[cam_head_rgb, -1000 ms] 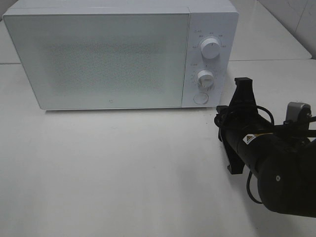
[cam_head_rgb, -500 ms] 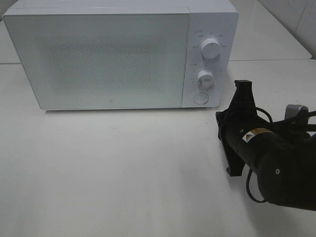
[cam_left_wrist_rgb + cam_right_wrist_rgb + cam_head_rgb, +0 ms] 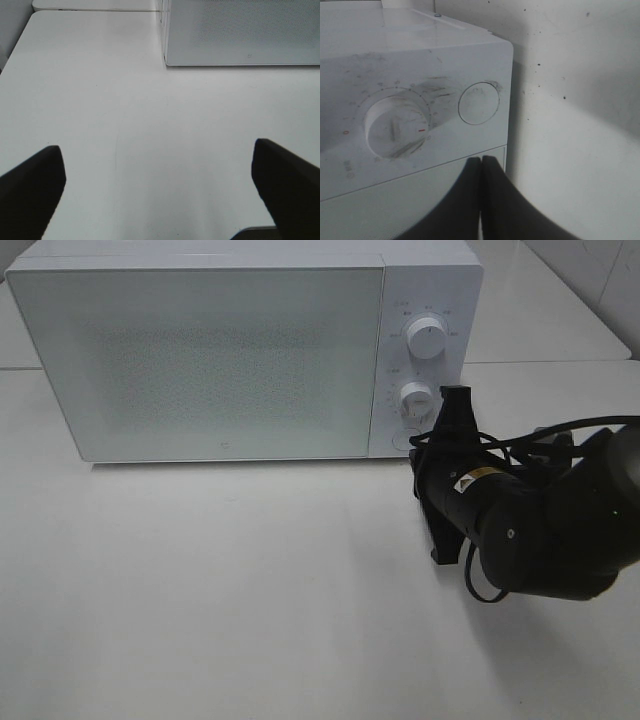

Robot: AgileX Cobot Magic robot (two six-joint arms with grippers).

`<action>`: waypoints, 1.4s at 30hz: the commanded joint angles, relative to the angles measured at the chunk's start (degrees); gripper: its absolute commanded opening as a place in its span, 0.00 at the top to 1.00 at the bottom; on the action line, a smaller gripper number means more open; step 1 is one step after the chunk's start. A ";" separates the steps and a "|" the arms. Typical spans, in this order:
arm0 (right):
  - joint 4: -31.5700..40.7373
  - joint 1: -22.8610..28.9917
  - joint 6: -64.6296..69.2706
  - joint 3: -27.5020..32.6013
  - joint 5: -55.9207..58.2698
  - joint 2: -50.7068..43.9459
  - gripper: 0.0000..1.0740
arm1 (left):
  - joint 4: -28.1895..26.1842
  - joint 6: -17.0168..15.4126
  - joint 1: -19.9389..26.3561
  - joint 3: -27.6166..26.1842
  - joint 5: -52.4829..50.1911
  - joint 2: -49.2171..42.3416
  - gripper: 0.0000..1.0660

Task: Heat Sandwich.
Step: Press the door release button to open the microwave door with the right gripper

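The sandwich is out of view. The white microwave (image 3: 220,360) stands at the back of the table with its door closed. My right gripper (image 3: 456,398) is shut and empty, its tips just in front of the control panel's lower right corner. In the right wrist view the closed fingertips (image 3: 481,161) sit just short of the round door button (image 3: 478,102), next to the lower dial (image 3: 395,122). My left gripper (image 3: 157,167) is open over bare table in front of the microwave's left corner (image 3: 167,57), and it does not show in the exterior view.
The control panel carries an upper dial (image 3: 428,340), a lower dial (image 3: 415,398) and the round button (image 3: 404,439). The white table (image 3: 220,580) stretches out in front of the microwave. The right arm's black body and cables (image 3: 540,530) lie at the right.
My right arm has moved left and toward the microwave's control panel, bringing its shut fingertips up close to the round button. The left gripper shows no change.
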 commanded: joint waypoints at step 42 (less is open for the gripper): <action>-0.57 -6.36 -1.43 -14.50 -1.72 11.80 1.00 | -0.29 -0.52 0.00 0.11 -0.17 -0.92 0.10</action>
